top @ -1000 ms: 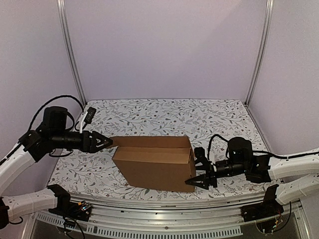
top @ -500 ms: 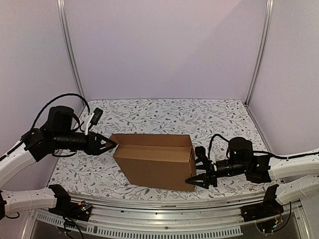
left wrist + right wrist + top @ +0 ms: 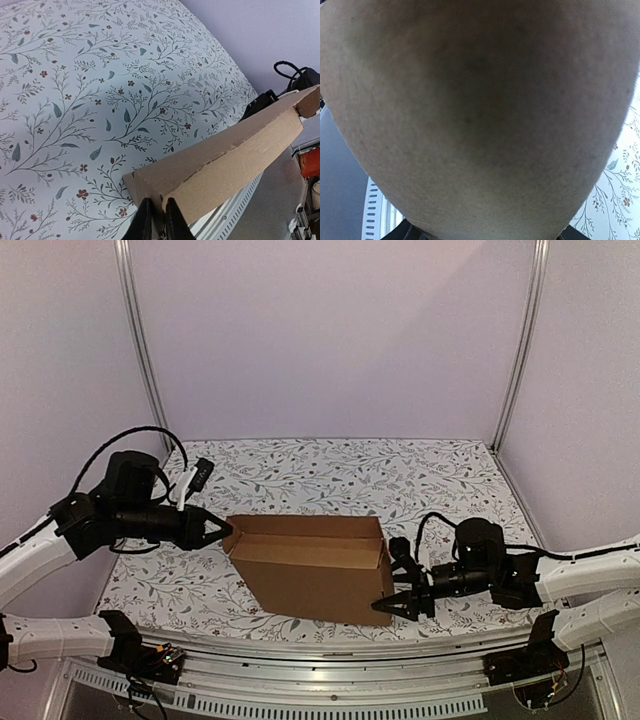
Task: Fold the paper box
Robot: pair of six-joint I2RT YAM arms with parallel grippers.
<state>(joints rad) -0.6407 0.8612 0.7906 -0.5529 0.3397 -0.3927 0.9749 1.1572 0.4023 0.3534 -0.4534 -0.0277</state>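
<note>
L gripper (image 3: 222, 533) is nearly closed, pinching the left end wall of the box (image 3: 315, 575). Wrist cam shows the cardboard edge btwn its fingers (image 3: 144, 222). R gripper (image 3: 396, 578) has jaws wide apart at the box's right end, lower tip at the near corner. Box is held up over the table's front edge, top open, btwn both arms.

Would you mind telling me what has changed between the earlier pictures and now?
The left gripper edged right toward the paper box and closed its jaws, which had been wide open, onto the box's left corner, taking hold of it. The right gripper stayed at the box's right end with its jaws spread. The box barely moved.
</note>
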